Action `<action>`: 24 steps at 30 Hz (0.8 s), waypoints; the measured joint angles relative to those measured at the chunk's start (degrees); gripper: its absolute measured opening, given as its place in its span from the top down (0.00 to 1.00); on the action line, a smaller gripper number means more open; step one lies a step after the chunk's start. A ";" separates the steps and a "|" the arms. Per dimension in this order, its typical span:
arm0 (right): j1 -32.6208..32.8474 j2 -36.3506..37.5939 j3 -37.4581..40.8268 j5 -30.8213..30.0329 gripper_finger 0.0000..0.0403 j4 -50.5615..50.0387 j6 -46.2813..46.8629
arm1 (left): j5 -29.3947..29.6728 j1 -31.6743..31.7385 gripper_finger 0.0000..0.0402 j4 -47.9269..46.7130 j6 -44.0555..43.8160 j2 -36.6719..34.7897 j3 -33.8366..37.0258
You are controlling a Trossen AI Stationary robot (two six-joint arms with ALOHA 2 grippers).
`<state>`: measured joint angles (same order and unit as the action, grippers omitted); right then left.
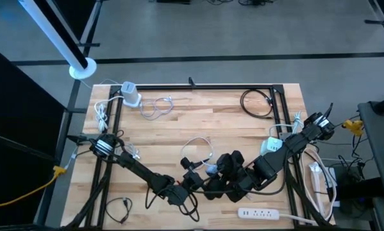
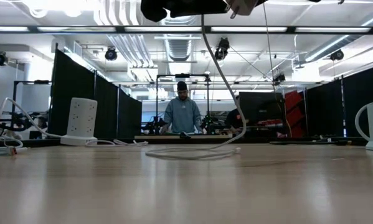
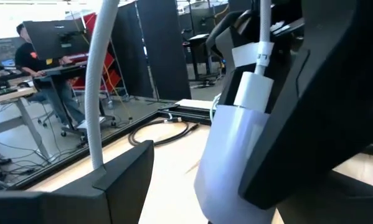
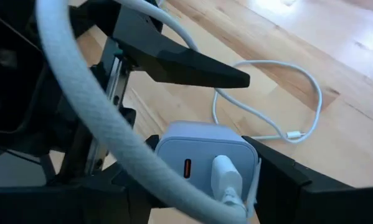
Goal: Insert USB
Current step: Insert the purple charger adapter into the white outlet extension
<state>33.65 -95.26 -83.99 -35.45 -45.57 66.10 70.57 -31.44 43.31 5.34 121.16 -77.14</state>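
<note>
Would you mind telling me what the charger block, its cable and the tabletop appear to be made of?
Charger block: probably smooth matte white plastic, with soft rounded edges. Cable: seemingly braided fabric sheath, fine woven texture visible. Tabletop: light wood with a slight sheen, showing plank seams and grain.

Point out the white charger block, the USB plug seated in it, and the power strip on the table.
charger block [image 4: 198,144]: right wrist view, its front face.
USB plug [image 4: 225,174]: right wrist view, the plug body.
power strip [image 1: 258,212]: high view, middle of its top.

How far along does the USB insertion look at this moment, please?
Nearly done: in the right wrist view the white USB plug sits in the white charger, which the right gripper holds. The left gripper is beside it with the cable. Releasing remains.
</note>
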 joint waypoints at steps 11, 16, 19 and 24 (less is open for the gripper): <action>-0.02 0.05 0.00 0.35 0.52 1.58 -2.17 | -1.26 -0.14 0.49 -2.99 0.37 0.00 0.00; -0.06 0.10 -0.01 1.10 0.52 1.68 -4.03 | -1.71 -0.36 0.59 -3.50 0.71 0.00 0.01; -0.09 0.13 -0.02 1.55 0.52 1.75 -5.15 | -1.98 -0.50 0.64 -3.81 0.91 0.00 0.02; -0.11 0.57 -0.02 4.52 0.52 1.71 -9.81 | -4.20 -0.89 0.70 -4.47 0.48 0.00 0.07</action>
<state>33.54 -94.70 -84.01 -30.93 -43.86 56.28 66.36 -32.33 38.84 5.83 121.16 -77.08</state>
